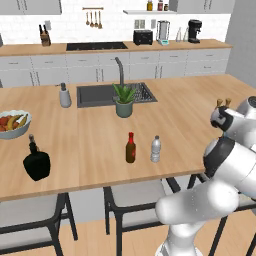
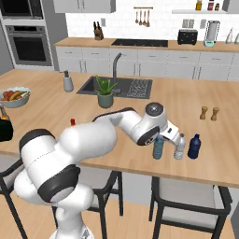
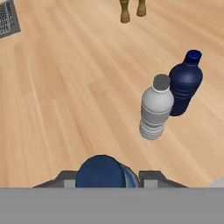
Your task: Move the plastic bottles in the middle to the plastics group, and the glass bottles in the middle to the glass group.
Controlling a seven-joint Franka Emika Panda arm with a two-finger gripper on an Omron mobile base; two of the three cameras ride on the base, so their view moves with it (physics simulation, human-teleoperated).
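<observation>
**Spotter:** Where's your tool?

**Me:** The tool [image 3: 107,175] is clamped on the blue-capped bottle [image 2: 158,146], fingers either side of its body. In the hand view I look straight down on its cap, so its long axis runs along the tool, upright over the table [image 1: 90,130].

**Spotter:** And the plastics group?

**Me:** Grey-capped clear bottle [image 3: 155,109] at about one o'clock from the tool in the hand view, dark blue bottle [image 3: 185,82] touching or just behind it. From the right base view, my bottle stands just beside them, at their nine o'clock.

**Spotter:** What's left?

**Me:** I judge this one ready to release. Another grey-capped bottle [image 1: 156,149] and the red-capped brown bottle [image 1: 130,148] wait mid-table; the black bottle [image 1: 36,162] sits far off at their nine o'clock.
</observation>
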